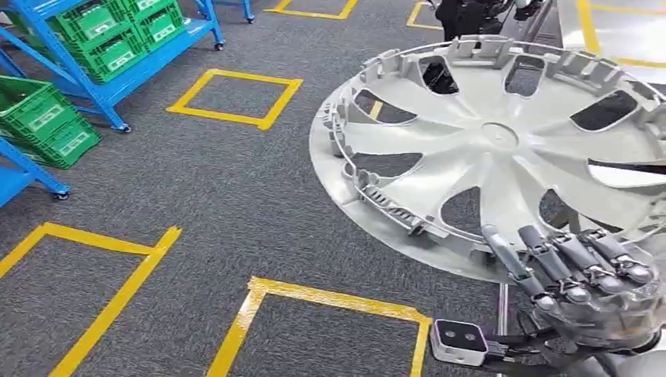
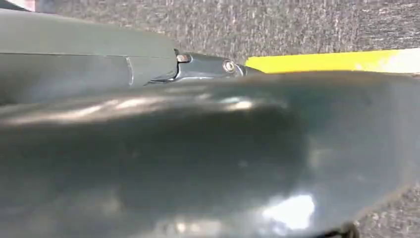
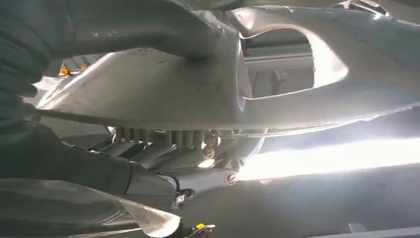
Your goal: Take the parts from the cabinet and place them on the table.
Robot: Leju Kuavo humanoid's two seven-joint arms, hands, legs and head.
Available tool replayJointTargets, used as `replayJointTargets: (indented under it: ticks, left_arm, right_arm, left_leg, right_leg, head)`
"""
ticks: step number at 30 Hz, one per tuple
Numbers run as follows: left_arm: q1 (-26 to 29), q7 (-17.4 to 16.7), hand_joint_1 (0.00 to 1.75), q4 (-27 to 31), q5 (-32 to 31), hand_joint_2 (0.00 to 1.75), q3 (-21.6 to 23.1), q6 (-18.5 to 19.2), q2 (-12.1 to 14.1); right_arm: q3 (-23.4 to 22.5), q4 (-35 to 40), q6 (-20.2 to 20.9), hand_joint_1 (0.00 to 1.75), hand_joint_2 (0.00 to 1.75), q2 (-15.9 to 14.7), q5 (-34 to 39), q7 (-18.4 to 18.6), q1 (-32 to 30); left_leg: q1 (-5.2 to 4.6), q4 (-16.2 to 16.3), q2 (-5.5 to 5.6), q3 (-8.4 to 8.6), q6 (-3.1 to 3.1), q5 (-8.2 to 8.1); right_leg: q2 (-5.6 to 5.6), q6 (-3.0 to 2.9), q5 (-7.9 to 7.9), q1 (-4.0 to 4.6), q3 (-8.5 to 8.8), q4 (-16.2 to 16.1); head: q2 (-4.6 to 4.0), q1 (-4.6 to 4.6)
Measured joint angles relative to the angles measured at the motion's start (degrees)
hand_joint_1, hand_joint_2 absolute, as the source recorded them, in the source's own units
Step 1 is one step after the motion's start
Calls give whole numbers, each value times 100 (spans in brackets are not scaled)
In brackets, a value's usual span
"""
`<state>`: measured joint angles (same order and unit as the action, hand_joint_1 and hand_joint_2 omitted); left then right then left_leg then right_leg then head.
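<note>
The right hand (image 1: 585, 271), at the lower right of the head view, grips the rim of a white wheel cover (image 1: 503, 145), fingers curled over its edge, seemingly to carry it flat above the grey carpet (image 1: 236, 196). Whether the left hand (image 2: 198, 148) is closed cannot be told. Blue shelving (image 1: 118, 78) with green crates (image 1: 47, 122) stands upper left.

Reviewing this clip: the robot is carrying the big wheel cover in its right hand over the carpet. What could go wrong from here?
1. The right robot hand grips the wheel cover only at its near rim, so most of it sticks out unsupported; it might tilt or slip.
2. The wheel cover fills much of the head view, hiding what lies ahead on that side; the robot could clip something when setting it down.
3. Blue racks with green crates stand nearby; a wide swing might brush them.
</note>
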<state>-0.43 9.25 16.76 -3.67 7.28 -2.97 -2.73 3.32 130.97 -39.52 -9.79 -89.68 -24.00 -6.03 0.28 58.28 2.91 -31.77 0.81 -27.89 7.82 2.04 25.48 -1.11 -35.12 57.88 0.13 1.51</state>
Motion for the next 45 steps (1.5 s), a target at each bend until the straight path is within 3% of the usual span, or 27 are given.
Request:
replayJointTargets:
  ticks: [1,3,5,6,7,9,10,11,12,15,16,18,20,22,23,25,26,27,31,34,36,37,39,41,42,43,45]
  left_arm:
    - [-26,-2,0,0,-7,0,4,9,-4]
    - [-56,0,0,0,-17,0,4,9,7]
    - [-53,-11,0,-2,-37,0,11,15,11]
    - [-58,-33,0,-4,-52,0,17,40,20]
    - [-80,-65,0,-6,-63,0,33,89,35]
    - [-190,-209,0,-9,-120,0,63,207,68]
    - [-276,-312,0,-9,-140,0,94,284,90]
    - [-351,-380,0,-9,-166,0,122,334,120]
    - [-426,-422,0,-9,-181,0,147,363,146]
    - [-558,-568,0,-9,-258,0,194,420,184]
    - [-601,-638,0,-7,-321,0,242,444,188]
    - [-671,-721,0,-7,-431,0,328,520,230]
    - [-697,-824,0,-7,-523,0,416,584,240]
    - [-706,-872,0,-7,-603,0,511,634,251]
    - [-727,-881,0,-7,-619,0,551,636,256]
    - [-795,-905,0,-7,-656,0,599,636,265]
    - [-819,-907,0,-7,-660,0,625,636,271]
    - [-828,-909,0,-7,-660,0,649,636,271]
    - [-877,-887,0,-5,-649,0,717,623,236]
    - [-907,-846,0,-2,-636,0,719,619,230]
    - [-878,-846,0,-2,-634,0,719,621,232]
    - [-869,-846,0,-4,-632,0,719,621,232]
    - [-879,-846,0,-2,-625,0,721,621,225]
    - [-888,-841,0,-2,-618,0,723,621,216]
    - [-889,-835,0,-2,-603,0,723,616,230]
    - [-888,-813,0,-2,-581,0,723,603,230]
    - [-844,-700,0,-2,-410,0,711,521,225]
  right_arm:
    - [4,-13,0,175,175,7,2,-38,1]
    - [20,-55,0,175,175,26,2,-83,93]
    - [44,-100,0,175,175,50,2,-112,120]
    - [52,-136,0,175,175,59,2,-118,154]
    - [65,-205,0,175,175,74,2,-127,225]
    - [83,-367,2,175,175,94,2,-166,395]
    - [87,-470,2,175,175,98,2,-191,494]
    - [90,-557,2,175,175,98,2,-221,591]
    - [94,-623,2,175,175,112,2,-234,674]
    - [96,-761,2,175,175,125,2,-276,787]
    - [87,-780,0,175,175,142,2,-302,797]
    - [70,-817,0,175,175,199,2,-356,814]
    - [44,-866,0,175,175,254,2,-405,812]
    - [-28,-901,0,175,175,317,2,-474,788]
    - [-54,-905,0,175,175,339,2,-492,776]
    - [-87,-905,0,175,175,359,2,-514,767]
    - [-109,-905,0,175,175,376,2,-516,764]
    - [-125,-907,0,175,175,387,2,-514,770]
    - [-133,-916,0,175,175,402,2,-492,747]
    - [-140,-931,0,175,175,402,4,-488,744]
    - [-140,-944,0,175,175,402,4,-488,740]
    - [-140,-955,0,175,175,402,4,-488,736]
    - [-140,-975,0,175,175,402,4,-488,723]
    - [-140,-979,0,175,175,402,4,-488,727]
    - [-138,-984,0,175,175,402,4,-486,739]
    - [-136,-986,0,175,175,404,4,-468,741]
    - [-103,-997,0,175,175,404,4,-324,756]
  left_leg:
    - [37,-62,-93,20,47,41]
    - [25,-72,-205,22,80,45]
    - [7,-70,-356,17,88,39]
    - [6,-67,-433,17,90,34]
    - [4,-67,-512,22,86,31]
    - [4,-66,-629,27,72,22]
    - [3,-66,-683,40,54,12]
    - [-14,-65,-725,44,30,8]
    - [-38,-50,-755,33,-13,-2]
    - [-23,-84,-888,62,-100,19]
    - [-14,-69,-879,53,-157,-32]
    - [5,393,-469,-114,-170,-340]
    - [12,1363,-351,-559,-183,-779]
    - [11,1784,-324,-803,-183,-789]
    - [12,1593,-318,-740,-178,-602]
    - [29,642,-221,-361,-152,-11]
    - [51,166,15,-179,-137,180]
    - [64,96,123,-128,-134,90]
    - [35,-20,-80,-89,-41,86]
    - [41,-70,-257,-78,47,120]
    - [24,-66,-407,-78,59,111]
    - [22,-66,-478,-75,60,105]
    - [22,-65,-605,-66,42,89]
    - [21,-56,-716,-39,-1,58]
    - [-25,-49,-753,-36,-34,37]
    - [-39,-36,-784,-44,-64,25]
    - [-30,-56,-893,-9,-104,26]
  right_leg:
    - [-151,10,41,-6,-69,50]
    - [-644,60,366,34,-327,580]
    - [-744,99,764,19,-788,1545]
    - [-751,113,803,15,-914,1807]
    - [-757,118,700,12,-882,1738]
    - [-836,100,265,10,-448,929]
    - [-988,83,33,14,-84,294]
    - [-1207,50,126,69,58,-5]
    - [-1138,-29,64,85,107,-33]
    - [-977,-119,49,117,55,-9]
    - [-915,-184,2,68,95,-76]
    - [-842,-223,-2,56,101,-87]
    - [-722,-252,1,62,100,-84]
    - [-551,-251,2,64,108,-75]
    - [-476,-250,3,63,111,-67]
    - [-319,-226,19,55,116,-22]
    - [-248,-202,38,44,108,9]
    - [-189,-172,50,74,74,44]
    - [47,-12,-8,9,-21,13]
    - [-632,31,415,43,-417,750]
    - [-746,55,770,27,-874,1680]
    - [-753,65,778,25,-986,1880]
    - [-797,69,405,20,-738,1358]
    - [-1056,59,-41,21,-132,233]
    - [-1267,31,82,104,-23,53]
    - [-1160,-52,30,79,7,31]
    - [-1044,-114,39,109,-21,47]
  head:
    - [2,-7]
    - [2,52]
    - [2,46]
    - [2,52]
    - [0,48]
    - [2,48]
    - [2,50]
    - [2,50]
    - [2,37]
    - [0,44]
    - [2,35]
    - [2,11]
    - [2,-7]
    - [2,-11]
    - [0,-11]
    - [2,-13]
    - [0,-11]
    - [0,-2]
    - [2,-2]
    - [0,55]
    - [2,48]
    - [2,55]
    - [2,55]
    - [2,55]
    - [0,57]
    - [2,33]
    - [2,41]
